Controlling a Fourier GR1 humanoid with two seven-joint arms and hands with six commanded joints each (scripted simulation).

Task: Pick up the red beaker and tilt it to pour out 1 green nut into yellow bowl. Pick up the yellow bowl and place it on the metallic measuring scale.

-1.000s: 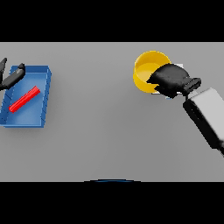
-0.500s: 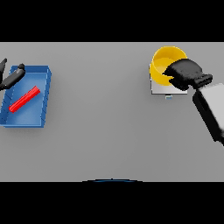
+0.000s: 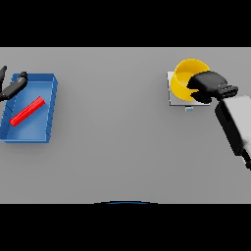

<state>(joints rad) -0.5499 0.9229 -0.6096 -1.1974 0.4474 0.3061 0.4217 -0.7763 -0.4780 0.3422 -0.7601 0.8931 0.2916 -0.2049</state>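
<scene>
- Head view: the dark right hand (image 3: 208,86) is reaching in from the right on its white and grey arm and is covering the near right side of the round yellow bowl (image 3: 185,74); its fingers are curling over the bowl's rim, so it is grasping the bowl.
- The yellow bowl is sitting over the flat, pale metallic measuring scale (image 3: 172,96); only the scale's left edge and near strip are showing, the rest is lying hidden under bowl and hand, and whether the bowl is resting on it or is held just above cannot be told.
- The inside of the bowl is hard to make out; no content can be distinguished there.
- The dark left hand (image 3: 11,87) is being cut off by the view's left edge, over the far left corner of the shallow blue rectangular tray (image 3: 49,108); its visible fingers are lying straight and spread, holding nothing.
- A long red bar-shaped object (image 3: 27,111) is lying slantwise inside the tray, apart from the left hand; its exact form cannot be told.
- The grey table (image 3: 112,127) is stretching wide between tray and scale, the two standing well apart.
</scene>
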